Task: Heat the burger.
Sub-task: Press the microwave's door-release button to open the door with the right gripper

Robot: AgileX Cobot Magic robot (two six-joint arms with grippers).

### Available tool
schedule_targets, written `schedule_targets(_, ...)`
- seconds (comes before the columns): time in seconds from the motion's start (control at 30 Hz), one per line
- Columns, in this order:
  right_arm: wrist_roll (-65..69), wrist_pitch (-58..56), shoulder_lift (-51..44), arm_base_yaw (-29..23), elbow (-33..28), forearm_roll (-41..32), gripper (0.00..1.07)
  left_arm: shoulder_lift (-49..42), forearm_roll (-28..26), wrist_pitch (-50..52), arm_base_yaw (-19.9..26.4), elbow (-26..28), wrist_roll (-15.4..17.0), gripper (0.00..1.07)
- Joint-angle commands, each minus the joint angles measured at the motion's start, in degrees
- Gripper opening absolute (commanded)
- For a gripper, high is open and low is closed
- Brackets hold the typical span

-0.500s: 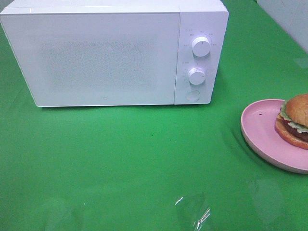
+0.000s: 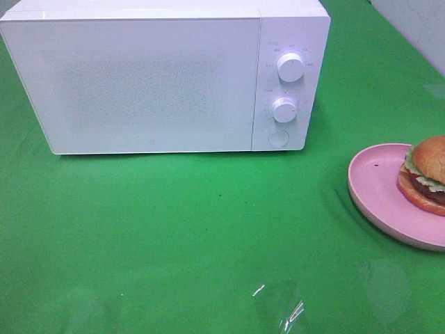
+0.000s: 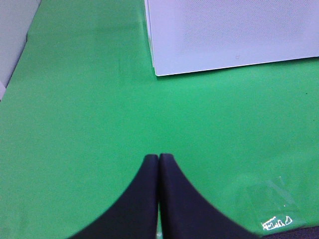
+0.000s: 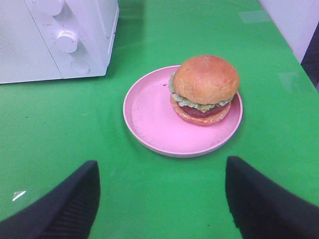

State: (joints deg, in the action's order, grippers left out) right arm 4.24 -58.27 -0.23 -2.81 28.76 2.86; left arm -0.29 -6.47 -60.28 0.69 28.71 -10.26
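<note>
Green cloth covers the desk (image 2: 174, 229) from its near edge to its far one, with a few shiny creases close to the near edge. Nearest of all, the left gripper (image 3: 158, 159) hangs over bare cloth with its two dark fingers pressed flat together, tips touching and nothing between them. The right gripper (image 4: 159, 199) hangs high over the cloth with its fingers (image 4: 65, 204) spread wide apart, and it has hold of nothing. Neither gripper shows in the exterior high view. Ahead of the right gripper and clear of it, with a strip of cloth between, lies a pink plate (image 4: 159, 124) toward the desk's right edge. The burger (image 4: 205, 89) sits upright on this plate, off-centre on the side away from the microwave, its domed bun on top with lettuce and a dark patty showing beneath. It lies beyond the tips of the open fingers and touches neither. Farther back, toward the desk's far edge and well apart from the plate, stands a white microwave (image 2: 139, 83) with its door closed, two round dials (image 2: 290, 67) and a round button (image 2: 278, 138) on its panel.
</note>
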Motion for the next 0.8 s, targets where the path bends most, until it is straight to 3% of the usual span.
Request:
schedule_targets(0.03, 0.29, 0.63, -1.55, -0.06, -0.11, 0.0, 0.67, -1.55, -0.11, 0.69, 0.06, -0.17, 0.29, 0.0)
schedule_targets(0.8, 0.29, 0.63, -1.55, -0.06, -0.11, 0.0, 0.67, -1.55, -0.11, 0.69, 0.06, -0.17, 0.29, 0.0)
